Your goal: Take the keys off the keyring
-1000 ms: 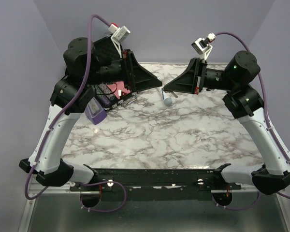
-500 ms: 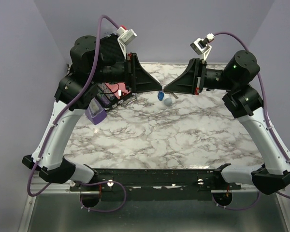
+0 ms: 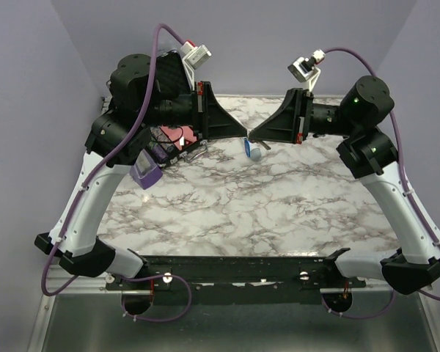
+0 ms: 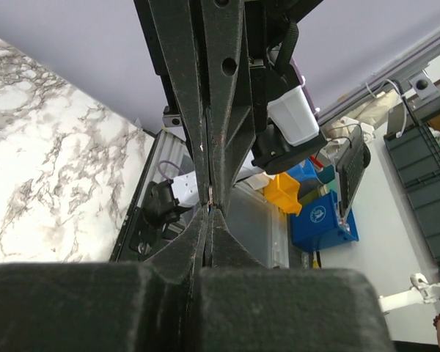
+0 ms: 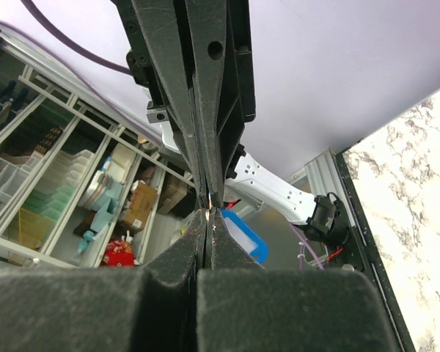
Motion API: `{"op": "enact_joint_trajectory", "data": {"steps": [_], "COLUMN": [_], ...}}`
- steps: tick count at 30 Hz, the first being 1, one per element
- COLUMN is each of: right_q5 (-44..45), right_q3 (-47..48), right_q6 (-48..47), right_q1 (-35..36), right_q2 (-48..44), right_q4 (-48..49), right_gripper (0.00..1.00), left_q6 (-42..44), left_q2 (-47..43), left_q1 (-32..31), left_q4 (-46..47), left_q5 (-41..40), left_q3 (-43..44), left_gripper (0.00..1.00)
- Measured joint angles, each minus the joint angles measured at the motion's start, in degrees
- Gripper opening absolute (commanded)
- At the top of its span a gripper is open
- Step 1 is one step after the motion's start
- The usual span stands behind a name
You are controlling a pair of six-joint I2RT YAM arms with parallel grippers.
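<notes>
Above the far middle of the marble table (image 3: 279, 213), my left gripper (image 3: 245, 135) and right gripper (image 3: 251, 136) meet tip to tip, both shut. The small blue keyring (image 3: 248, 148) hangs just under that meeting point, clear of the table. In the right wrist view it shows as a blue loop (image 5: 246, 238) beyond my right gripper (image 5: 209, 213), with a glint of thin metal in the pinch. In the left wrist view my left gripper (image 4: 210, 207) is closed on a sliver of metal that looks like the key (image 4: 210, 196); the rest of it is hidden.
A purple metronome (image 3: 145, 171) stands at the left of the table, with a pink object (image 3: 182, 136) and dark clutter behind it under the left arm. A small grey round object (image 3: 256, 155) lies on the marble just below the hanging keyring.
My left arm swung right until its tips met the right gripper's, and its jaws closed. The blue keyring turned edge-on beneath them. The right arm held still.
</notes>
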Motion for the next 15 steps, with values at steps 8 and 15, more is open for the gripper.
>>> {"op": "enact_joint_trajectory", "data": {"steps": [8,15], "right_q5": [1.77,5.92], "right_q3": [0.7,0.59], "right_q6": [0.07,2.01], "right_q1": [-0.11,-0.07], "right_q2": [-0.52,-2.21], "right_q4": [0.11,2.71], "right_gripper": [0.01,0.01], "left_q6": [-2.71,-7.69], "left_q2": [-0.87,-3.39], "left_q1": [-2.62,-6.23], "left_q4": [-0.04,4.07], "left_q5": [-7.1,-16.68], "left_q3": [0.61,-1.57], "left_gripper": [0.0,0.0]}}
